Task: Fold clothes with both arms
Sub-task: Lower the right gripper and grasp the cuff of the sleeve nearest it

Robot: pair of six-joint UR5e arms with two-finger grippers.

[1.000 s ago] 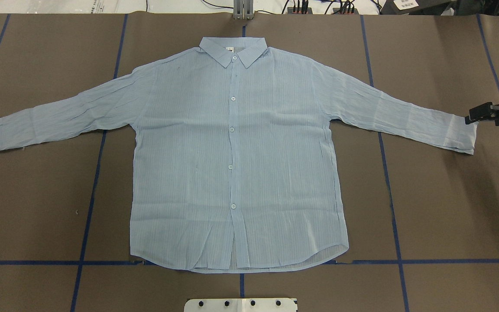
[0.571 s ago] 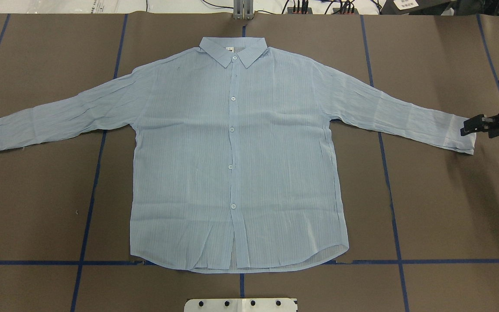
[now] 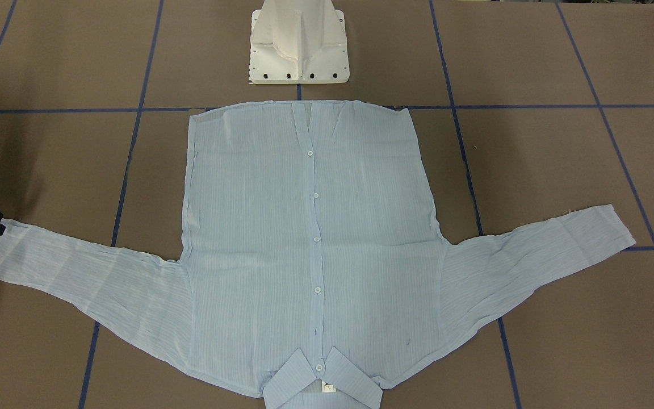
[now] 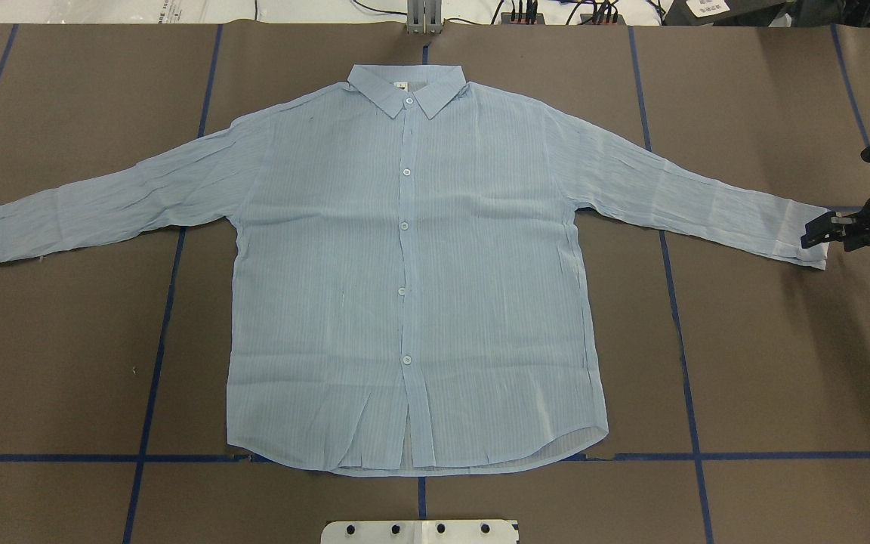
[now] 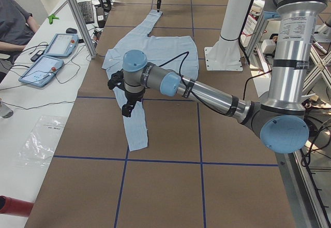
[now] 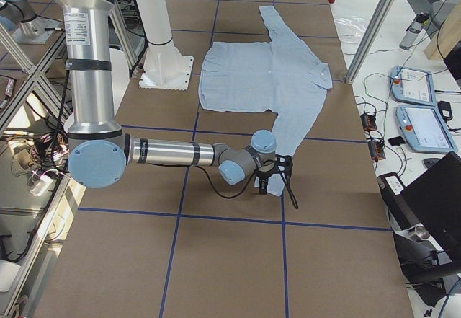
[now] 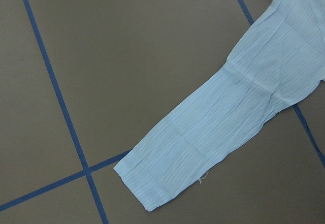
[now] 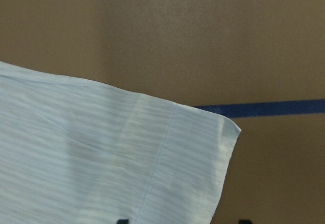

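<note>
1. Location: the shirt [image 4: 329, 302] lies flat on the brown table [image 4: 745, 363], front up and buttoned. Its collar [image 4: 435, 94] is at the far side from my base, hem nearest it, both sleeves spread out sideways.
2. Right pincer [image 4: 815, 230]: fingers spread, low at the right cuff [image 8: 193, 163]. The wrist cam shows the cuff corner btwn the two tips, w/ nothing pinched yet.
3. Left pincer [image 5: 126, 110]: hangs above the left sleeve [image 7: 228, 117], well clear of the cloth. Its fingers are spread.
4. Mat'l (my judgement): thin, light, limp weave w/ fine creases throughout. No stiffness, so it should drape and sag from any hold pt. It will prob. slide easily over the table cover.
5. Hold pts: take each sleeve at the stitched cuff band, likely the firmest part. Plain sleeve cloth may bunch or slip out.
6. Caution: pinch both layers of the cuff, else the top layer may lift alone. Keep the tips off the buttons [image 4: 405, 224].
</note>
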